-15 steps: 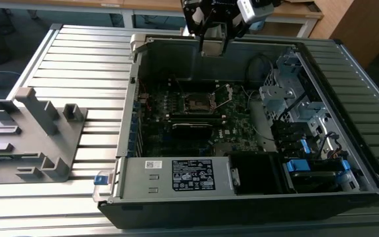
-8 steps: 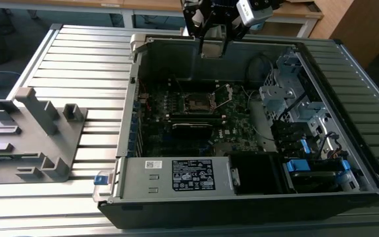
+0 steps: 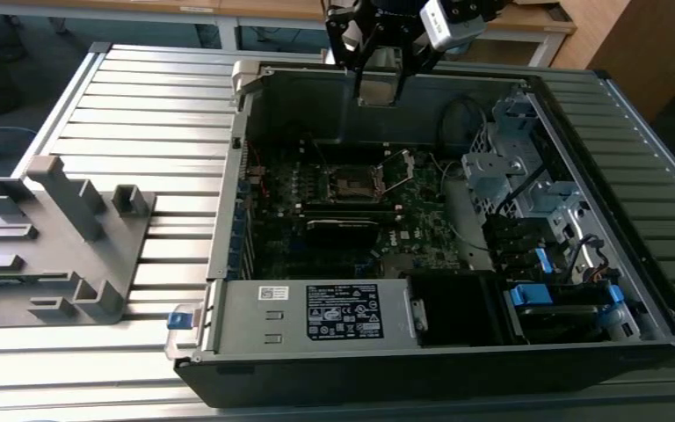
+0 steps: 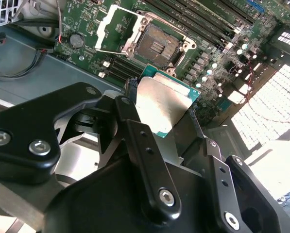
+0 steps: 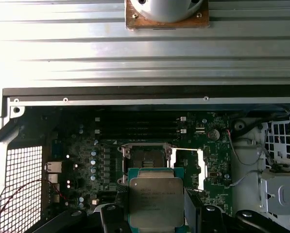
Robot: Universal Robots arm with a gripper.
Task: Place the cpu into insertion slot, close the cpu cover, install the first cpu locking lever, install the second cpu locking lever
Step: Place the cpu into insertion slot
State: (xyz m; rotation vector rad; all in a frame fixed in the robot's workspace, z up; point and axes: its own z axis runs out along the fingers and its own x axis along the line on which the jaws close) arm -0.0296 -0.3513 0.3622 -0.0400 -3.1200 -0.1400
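My gripper [image 3: 379, 83] hangs above the motherboard in the open computer case, shut on the cpu [image 3: 375, 90]. In both wrist views the cpu [image 4: 162, 107] [image 5: 156, 201] is a flat silvery square on a green edge, clamped between the black fingers [image 4: 135, 141]. The insertion slot [image 3: 350, 185] [image 4: 157, 46] [image 5: 145, 156] sits bare on the motherboard [image 3: 314, 207], well below and apart from the cpu. The cpu cover [image 3: 399, 169] [image 4: 101, 34] [image 5: 201, 167], a thin metal frame, stands swung open beside the slot.
The motherboard lies directly under the gripper. A drive cage with cables [image 3: 526, 176] fills the exterior view's right of the case, and a power supply [image 3: 314, 312] fills its near end. A grey fixture [image 3: 56, 237] stands on the slatted table [image 3: 150, 105] at the exterior view's left.
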